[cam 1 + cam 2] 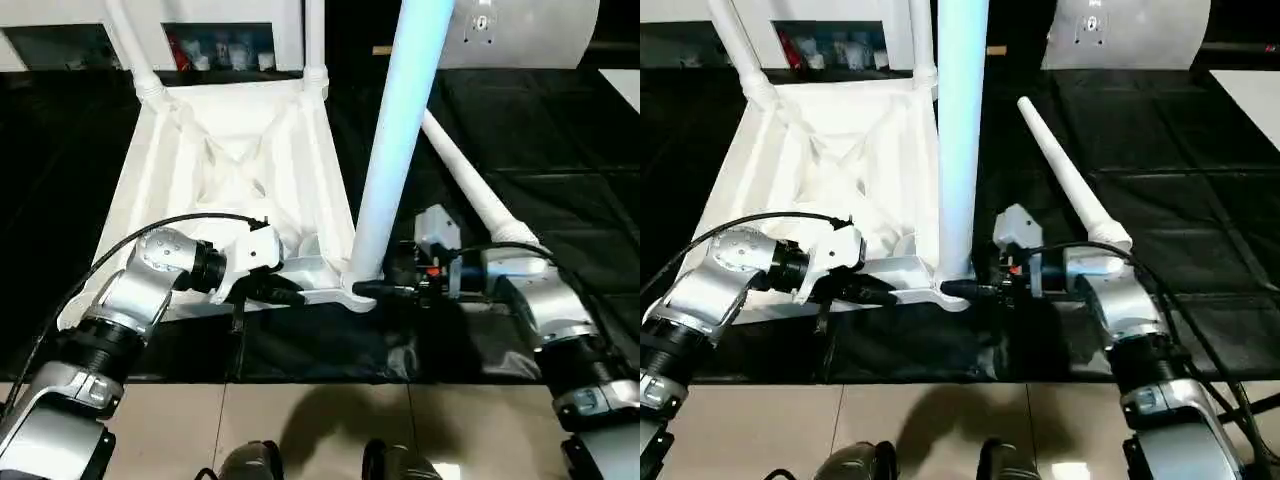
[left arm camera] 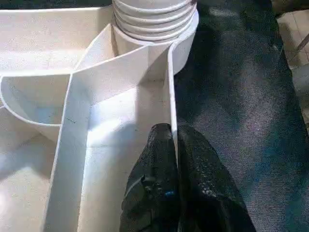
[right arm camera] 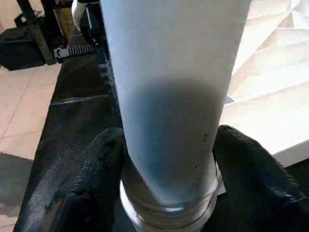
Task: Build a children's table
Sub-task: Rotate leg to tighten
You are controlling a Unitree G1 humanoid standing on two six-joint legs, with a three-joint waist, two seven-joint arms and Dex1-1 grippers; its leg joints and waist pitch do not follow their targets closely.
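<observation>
The white table top (image 1: 230, 160) lies upside down on the black sheet, ribs facing up. Two legs (image 1: 135, 50) (image 1: 314, 40) stand in its far corner sockets. A third leg (image 1: 400, 120) stands upright in the near right corner socket (image 2: 154, 19). My right gripper (image 1: 370, 288) reaches in from the right, and its fingers (image 3: 241, 159) press both sides of that leg's base just above the socket. My left gripper (image 2: 175, 145) is shut on the thin near rim wall of the top, close to the same corner. A fourth leg (image 1: 470, 180) lies loose on the sheet to the right.
The black sheet-covered workbench (image 1: 560, 150) runs out to the right and ends at a near edge above the tiled floor (image 1: 320, 420), where my feet (image 1: 250, 462) show. A white panel (image 1: 520, 30) and a shelf with small items (image 1: 220, 50) stand behind.
</observation>
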